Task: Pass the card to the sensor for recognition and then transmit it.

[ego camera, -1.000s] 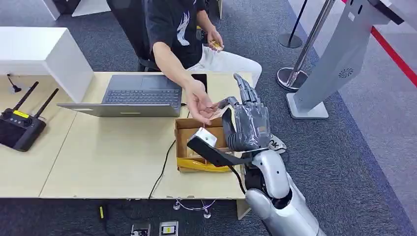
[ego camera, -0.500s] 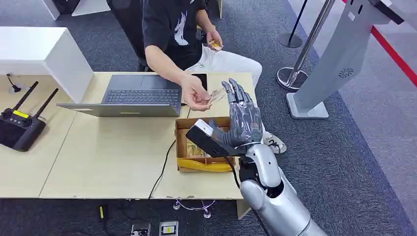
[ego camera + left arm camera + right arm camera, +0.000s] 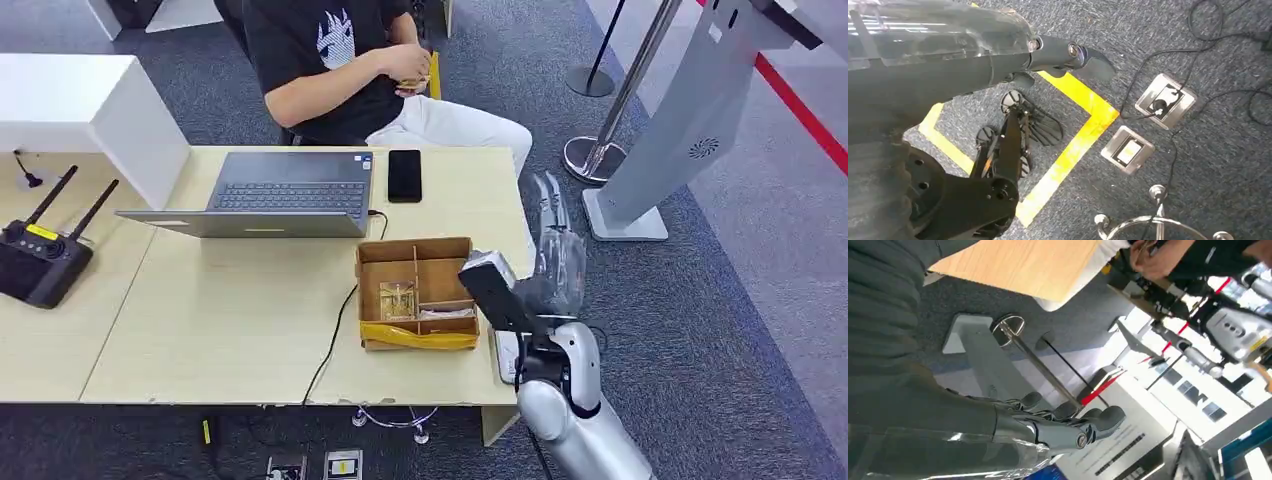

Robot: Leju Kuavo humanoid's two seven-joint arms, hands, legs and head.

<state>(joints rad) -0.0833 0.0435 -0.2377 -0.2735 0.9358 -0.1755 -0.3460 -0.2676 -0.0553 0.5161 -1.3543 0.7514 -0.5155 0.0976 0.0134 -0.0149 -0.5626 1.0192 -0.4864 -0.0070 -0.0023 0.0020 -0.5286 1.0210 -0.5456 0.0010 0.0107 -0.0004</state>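
1. The right robot hand (image 3: 553,262) is seen raised just off the right edge of the worktop (image 3: 230,320), fingers extended and spread, with nothing gripped in it.
2. In the right wrist view the same robot hand (image 3: 1048,427) is shown with its fingers stretched out and apart, empty.
3. The left robot hand (image 3: 998,55) is seen in the left wrist view hanging over the carpeted floor, fingers extended, nothing held.
4. A cardboard box (image 3: 415,292) with compartments is set on the worktop just beside the right robot hand.
5. A phone (image 3: 404,175) and a laptop (image 3: 270,192) are placed further back on the worktop.
6. A person (image 3: 340,60) is seated behind the worktop, hands drawn to the chest; a small yellowish card (image 3: 432,72) appears to be held there, though it cannot be made out clearly.
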